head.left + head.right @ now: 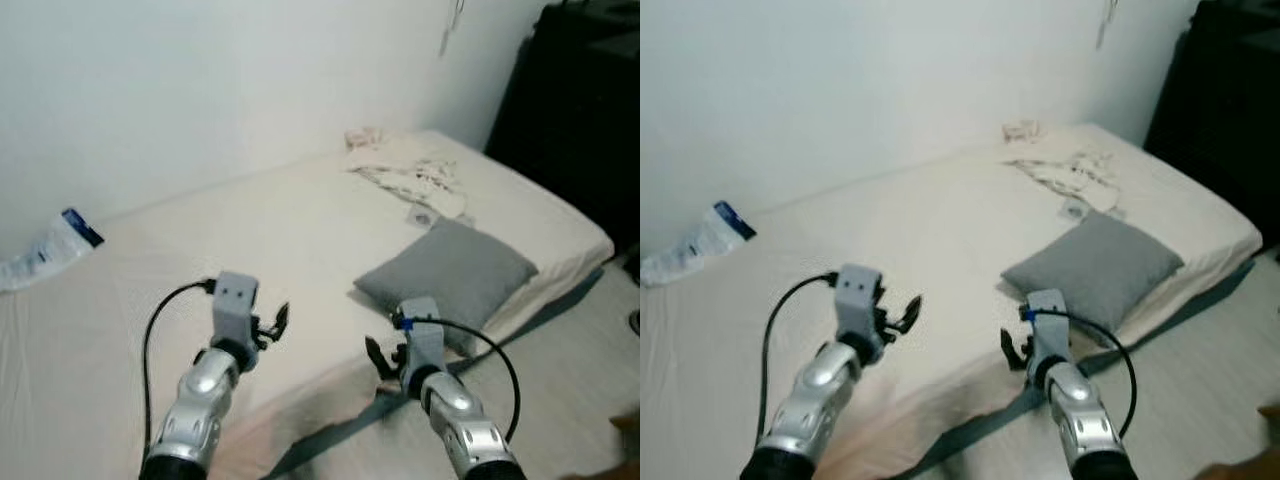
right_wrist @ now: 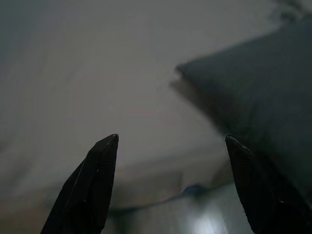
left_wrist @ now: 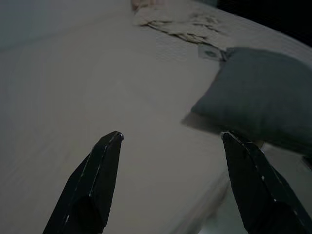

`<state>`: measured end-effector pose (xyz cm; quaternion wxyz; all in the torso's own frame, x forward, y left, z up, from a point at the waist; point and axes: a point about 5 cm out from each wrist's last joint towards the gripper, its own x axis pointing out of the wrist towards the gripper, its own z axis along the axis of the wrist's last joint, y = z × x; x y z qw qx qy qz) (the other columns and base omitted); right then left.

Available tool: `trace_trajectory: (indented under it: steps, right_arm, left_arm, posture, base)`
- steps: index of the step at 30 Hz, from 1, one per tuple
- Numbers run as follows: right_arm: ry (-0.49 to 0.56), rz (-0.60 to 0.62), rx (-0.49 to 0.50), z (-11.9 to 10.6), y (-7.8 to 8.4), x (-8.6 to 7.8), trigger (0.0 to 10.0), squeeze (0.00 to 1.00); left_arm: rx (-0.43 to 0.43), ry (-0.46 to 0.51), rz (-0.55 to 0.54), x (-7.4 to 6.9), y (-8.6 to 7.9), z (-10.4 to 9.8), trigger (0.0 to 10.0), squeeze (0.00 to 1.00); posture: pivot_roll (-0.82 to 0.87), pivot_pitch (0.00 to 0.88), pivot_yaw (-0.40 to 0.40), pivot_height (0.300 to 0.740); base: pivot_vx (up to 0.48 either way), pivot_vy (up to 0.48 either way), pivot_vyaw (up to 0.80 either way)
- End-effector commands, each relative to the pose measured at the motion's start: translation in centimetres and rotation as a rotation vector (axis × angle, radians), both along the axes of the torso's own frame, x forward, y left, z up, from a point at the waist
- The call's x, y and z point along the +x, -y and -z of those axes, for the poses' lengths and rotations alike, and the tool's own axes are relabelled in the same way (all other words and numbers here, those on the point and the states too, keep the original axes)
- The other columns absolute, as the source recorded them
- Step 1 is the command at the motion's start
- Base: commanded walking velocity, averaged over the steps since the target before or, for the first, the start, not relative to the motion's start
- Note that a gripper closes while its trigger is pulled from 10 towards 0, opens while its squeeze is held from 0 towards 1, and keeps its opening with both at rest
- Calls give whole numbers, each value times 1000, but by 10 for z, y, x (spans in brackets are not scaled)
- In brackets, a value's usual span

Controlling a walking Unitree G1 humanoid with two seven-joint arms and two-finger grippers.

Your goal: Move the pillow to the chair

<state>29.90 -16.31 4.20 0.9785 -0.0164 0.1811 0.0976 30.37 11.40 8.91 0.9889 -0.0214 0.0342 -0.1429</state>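
my left pincer [image 1: 275,325] hangs wide open over the bed [image 1: 200,270], my right pincer [image 1: 380,358] spread too, just short of the grey pillow [image 1: 450,272] lying by the mattress's near edge. it looks soft and light, likely to sag, so i'd pinch a corner or squeeze both sides. a plastic packet [image 1: 50,248] lies far left, crumpled cloth [image 1: 410,172] behind the pillow, a dark cabinet [image 1: 580,110] at right; nothing blocks my reach.

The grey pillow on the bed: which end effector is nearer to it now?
Right. The right end effector hovers just beside the grey pillow, at its near corner; the left end effector is farther off, over the bed.
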Motion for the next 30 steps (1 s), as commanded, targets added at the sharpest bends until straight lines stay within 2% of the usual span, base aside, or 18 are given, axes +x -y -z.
trace_trajectory:
  steps: [1,6,14,15,17,21,30]
  right_arm:
    - [-35,-25,-1,6,-7,-4,10000,0]
    - [-30,-103,-54,7,-15,-4,10000,0]
    - [-68,-228,-28,12,-28,-11,10000,0]
    - [-108,-268,27,15,-34,-16,10000,0]
    - [-132,-268,63,17,-35,-18,10000,0]
    - [-108,-282,22,15,-36,-18,10000,0]
    - [-112,-296,18,17,-35,-19,10000,0]
  left_arm:
    - [16,-27,-25,-2,-9,6,10000,0]
    - [16,-26,-27,-3,-10,6,10000,0]
    - [18,-33,-34,-3,-11,7,10000,0]
    - [33,-46,-52,-3,-13,9,10000,0]
    - [48,-55,-71,-3,-16,11,10000,0]
    - [46,-46,-82,-2,-19,10,10000,0]
    - [44,-47,-90,-3,-21,10,10000,0]
  posture:
    - [18,89,36,717]
    - [18,87,35,717]
    - [20,85,36,717]
    - [19,82,38,717]
    - [19,80,37,717]
    - [19,74,39,717]
    - [19,69,41,717]
  base:
    - [356,0,0]
    - [355,0,358]
    - [348,0,800]
    - [0,0,0]
    - [0,0,0]
    - [0,0,0]
    - [0,0,0]
